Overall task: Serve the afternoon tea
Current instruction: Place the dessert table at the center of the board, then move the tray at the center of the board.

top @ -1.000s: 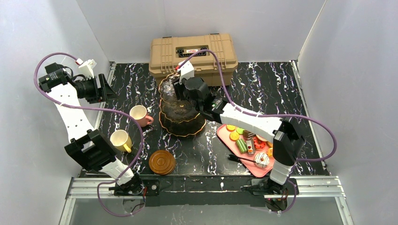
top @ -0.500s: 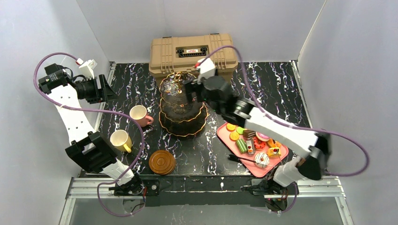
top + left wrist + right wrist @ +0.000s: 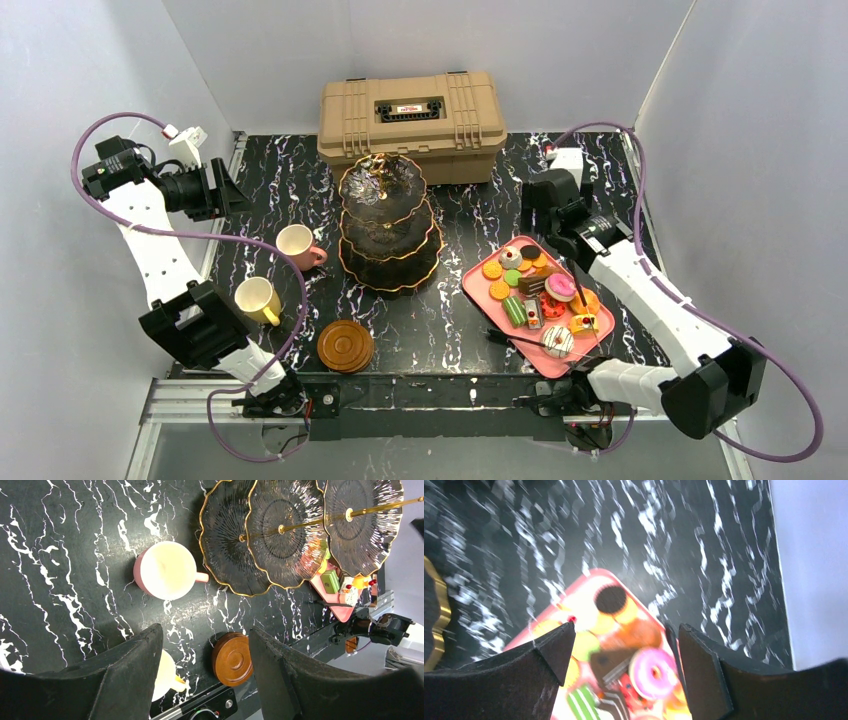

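The black three-tier stand (image 3: 388, 228) with gold rims stands upright at the table's middle, its tiers (image 3: 280, 530) bare. A pink cup (image 3: 296, 243) and a yellow cup (image 3: 257, 298) sit to its left, and stacked brown saucers (image 3: 346, 345) lie near the front edge. Colourful pastries, among them a pink donut (image 3: 651, 667), fill a pink tray (image 3: 478, 283) on the right. My right gripper (image 3: 624, 627) hovers open above the tray's far end, holding nothing. My left gripper (image 3: 205, 630) hangs open high at the far left, over the cups (image 3: 167, 570) and saucers (image 3: 231, 658).
A tan plastic toolbox (image 3: 412, 110) sits shut against the back wall, just behind the stand. White walls close in the table on three sides. A thin black stick (image 3: 520, 340) lies on the tray's near end. The metal rail (image 3: 440, 395) with both arm bases runs along the front.
My right arm has drawn back from the stand's top and swung right to the tray's far end, its jaws opening on the way. The left arm has not moved.
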Motion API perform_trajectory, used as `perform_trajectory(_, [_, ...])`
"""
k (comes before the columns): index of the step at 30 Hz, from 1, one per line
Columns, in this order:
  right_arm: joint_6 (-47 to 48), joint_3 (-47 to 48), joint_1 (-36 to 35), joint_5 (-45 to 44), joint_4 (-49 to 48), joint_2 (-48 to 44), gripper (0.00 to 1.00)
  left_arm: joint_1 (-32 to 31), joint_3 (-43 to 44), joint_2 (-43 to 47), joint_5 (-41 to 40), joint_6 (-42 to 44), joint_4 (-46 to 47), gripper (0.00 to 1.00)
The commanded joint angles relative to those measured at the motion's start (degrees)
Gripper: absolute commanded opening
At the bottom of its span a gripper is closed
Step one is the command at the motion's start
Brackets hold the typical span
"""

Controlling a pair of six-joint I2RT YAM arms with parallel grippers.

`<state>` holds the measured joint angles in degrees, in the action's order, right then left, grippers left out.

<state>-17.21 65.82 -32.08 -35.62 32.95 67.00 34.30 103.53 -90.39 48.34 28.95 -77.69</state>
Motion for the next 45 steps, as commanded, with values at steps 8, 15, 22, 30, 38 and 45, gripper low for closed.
perform_trajectory(8, [-6.3,-8.7,12.1,7.3,14.6,-1.2,0.84,-1.5,-0.4,1.4,4.9,0.6,-2.5,0.61])
perform_trajectory(15, [-5.1,-9.2,15.9,11.6,12.8,1.4,0.79,-10.6,-2.7,4.2,0.4,3.1,-2.6,0.61])
perform_trajectory(22, [-10.5,-6.1,10.8,16.8,6.8,2.7,0.72,-14.9,0.3,3.0,-1.3,-1.6,-0.5,0.61])
perform_trajectory(30, [-22.1,-5.6,-5.2,16.2,-1.3,13.4,0.65,-14.9,0.5,3.4,-4.1,-2.8,0.2,0.61])
perform_trajectory(38, [-26.1,-3.5,-9.8,17.6,-8.9,25.5,0.54,-12.3,2.7,1.9,-3.1,-4.6,0.1,0.6])
perform_trajectory(45, [-30.4,-4.3,-10.7,17.5,-13.3,31.2,0.45,-10.9,2.8,2.2,-4.2,-3.4,0.0,0.59])
